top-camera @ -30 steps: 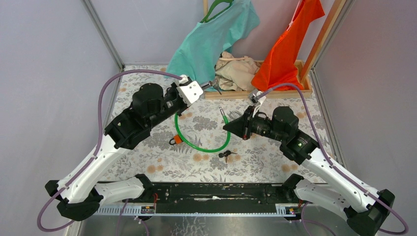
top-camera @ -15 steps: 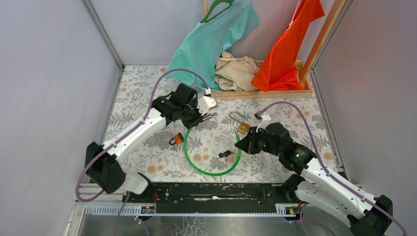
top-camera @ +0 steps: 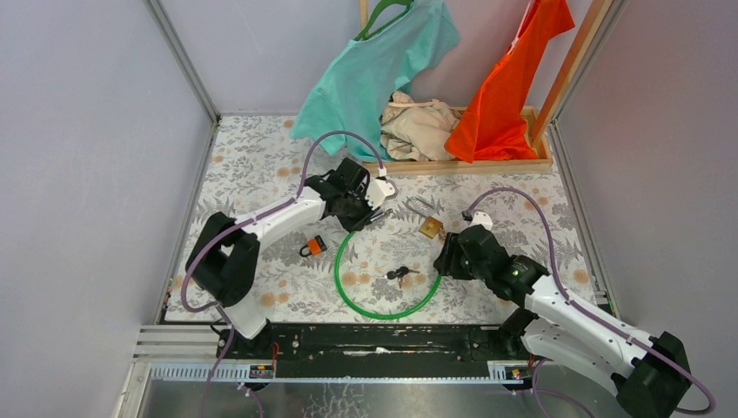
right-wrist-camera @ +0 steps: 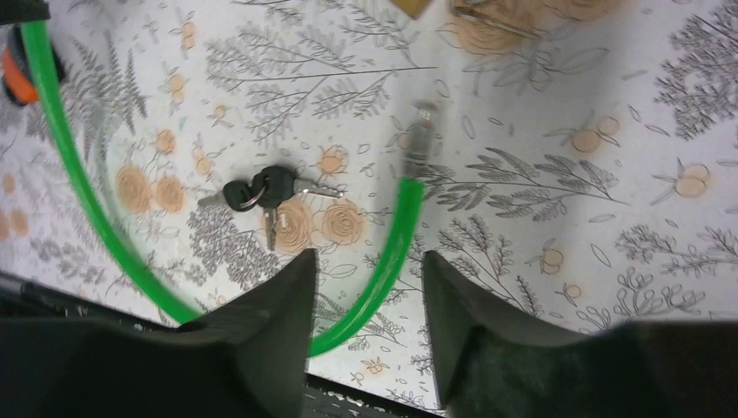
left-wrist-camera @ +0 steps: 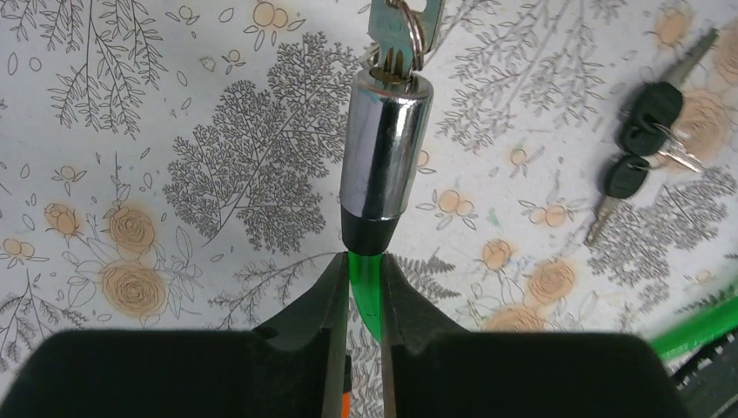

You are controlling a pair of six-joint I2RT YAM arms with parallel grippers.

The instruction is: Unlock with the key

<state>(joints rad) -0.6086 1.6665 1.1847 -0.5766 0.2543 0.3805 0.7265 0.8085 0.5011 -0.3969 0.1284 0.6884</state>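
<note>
My left gripper [left-wrist-camera: 365,261] is shut on the green cable [left-wrist-camera: 365,292] of a cable lock, right behind its silver lock cylinder [left-wrist-camera: 381,157]. A key [left-wrist-camera: 396,26] on a ring sticks in the cylinder's far end. The cable [top-camera: 383,313] loops over the floral table toward my right gripper [top-camera: 441,261]. That gripper [right-wrist-camera: 370,261] stands open just above the cable [right-wrist-camera: 392,252], gripping nothing. The cable's free end, a metal pin [right-wrist-camera: 421,131], lies on the table ahead of it. A bunch of black-headed keys [right-wrist-camera: 261,192] lies inside the loop.
A brass padlock [top-camera: 431,228] lies beyond the right gripper, an orange padlock [top-camera: 313,246] left of the loop. A wooden tray [top-camera: 522,161] with clothes stands at the back. Teal [top-camera: 383,61] and orange [top-camera: 509,87] garments hang over it.
Both arms have come down toward the table. The right gripper has opened and let go of the cable's pin end, which now lies on the table. The left keeps its grip.
</note>
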